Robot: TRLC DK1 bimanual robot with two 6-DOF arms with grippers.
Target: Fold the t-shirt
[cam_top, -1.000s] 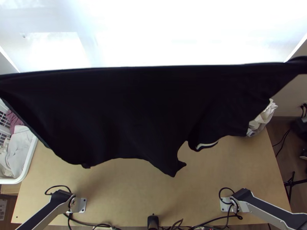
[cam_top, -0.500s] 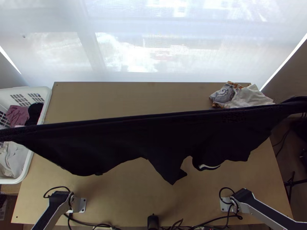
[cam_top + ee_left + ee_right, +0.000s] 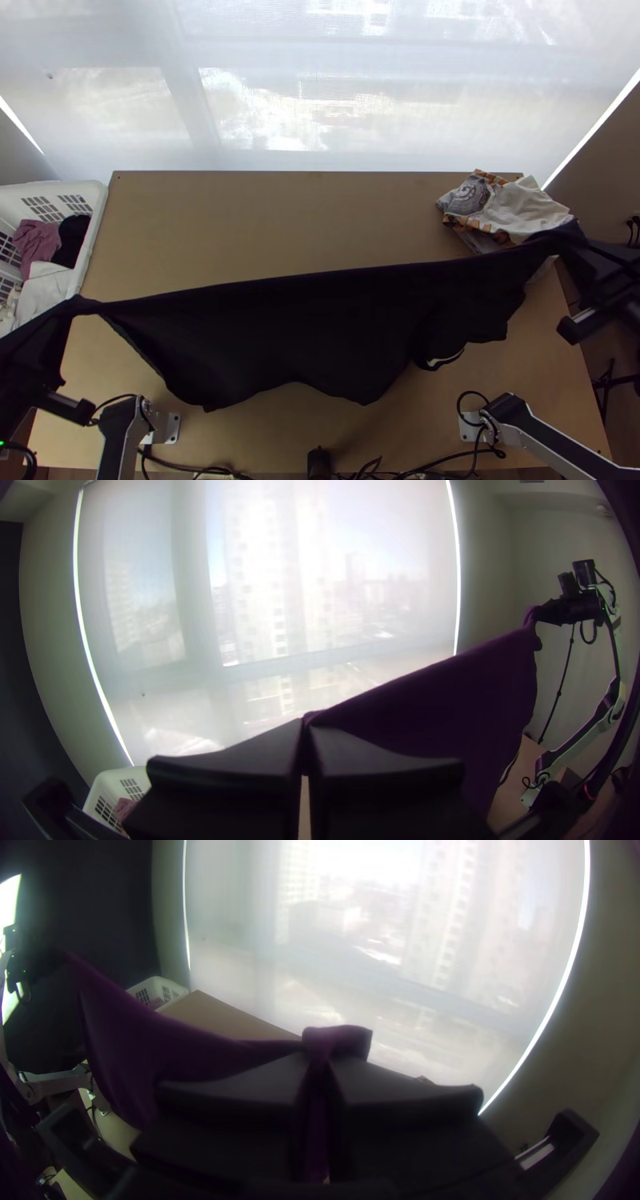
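Well, the dark t-shirt hangs stretched above the table in front of me, the left gripper and right gripper each clenched on an upper end; a pale curved stripe marks its lower edge.

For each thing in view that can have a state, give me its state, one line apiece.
T-shirt: stretched between both grippers, lower part hanging loose
Left gripper: shut on the t-shirt
Right gripper: shut on the t-shirt
Laundry basket: upright, holding clothes
Cloths at the table's far right corner: bunched together
Window blind: lowered
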